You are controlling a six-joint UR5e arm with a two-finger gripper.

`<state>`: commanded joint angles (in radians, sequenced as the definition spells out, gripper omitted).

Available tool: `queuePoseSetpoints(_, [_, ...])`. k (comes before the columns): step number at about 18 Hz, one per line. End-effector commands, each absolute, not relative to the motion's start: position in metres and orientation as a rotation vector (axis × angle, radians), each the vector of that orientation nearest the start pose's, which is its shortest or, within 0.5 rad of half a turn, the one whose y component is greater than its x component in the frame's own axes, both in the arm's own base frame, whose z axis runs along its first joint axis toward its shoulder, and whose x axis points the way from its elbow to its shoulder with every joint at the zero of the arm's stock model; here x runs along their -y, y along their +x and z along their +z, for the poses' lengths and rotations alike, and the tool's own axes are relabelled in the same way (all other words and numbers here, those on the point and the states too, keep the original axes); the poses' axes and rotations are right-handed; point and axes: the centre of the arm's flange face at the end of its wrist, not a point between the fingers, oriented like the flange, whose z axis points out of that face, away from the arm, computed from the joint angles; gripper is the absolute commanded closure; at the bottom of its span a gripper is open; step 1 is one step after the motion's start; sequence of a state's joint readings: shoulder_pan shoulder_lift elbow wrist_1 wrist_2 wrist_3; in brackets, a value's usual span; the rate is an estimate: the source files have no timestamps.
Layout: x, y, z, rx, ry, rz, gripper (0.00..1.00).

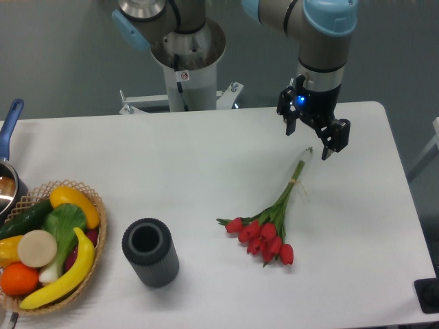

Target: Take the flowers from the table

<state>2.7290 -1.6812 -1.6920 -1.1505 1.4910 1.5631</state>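
Note:
The flowers (264,236), a bunch of red tulips with closed buds and long green stems tied together, lie on the white table (206,157) right of centre. The buds point toward the front and the stem ends (302,161) point toward the back right. My gripper (309,142) hangs from the arm high above the stem ends. Its fingers are spread apart and hold nothing. One fingertip (328,152) is well above the stem tips.
A dark grey ribbed cylinder vase (150,251) stands upright at the front centre-left. A wicker fruit basket (51,253) with banana, orange and vegetables sits at the front left edge. A pot with a blue handle (8,147) is at the left edge. The robot base (185,62) stands behind the table.

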Motion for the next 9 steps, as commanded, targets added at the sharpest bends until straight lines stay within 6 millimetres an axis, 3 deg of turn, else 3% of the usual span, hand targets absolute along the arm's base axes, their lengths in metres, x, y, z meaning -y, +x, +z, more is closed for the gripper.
queuePoseSetpoints(5, [-0.347, -0.444, 0.413, -0.613, -2.958, 0.244, 0.0])
queuePoseSetpoints(9, [-0.338, -0.445, 0.395, -0.572, -2.96, 0.203, 0.0])
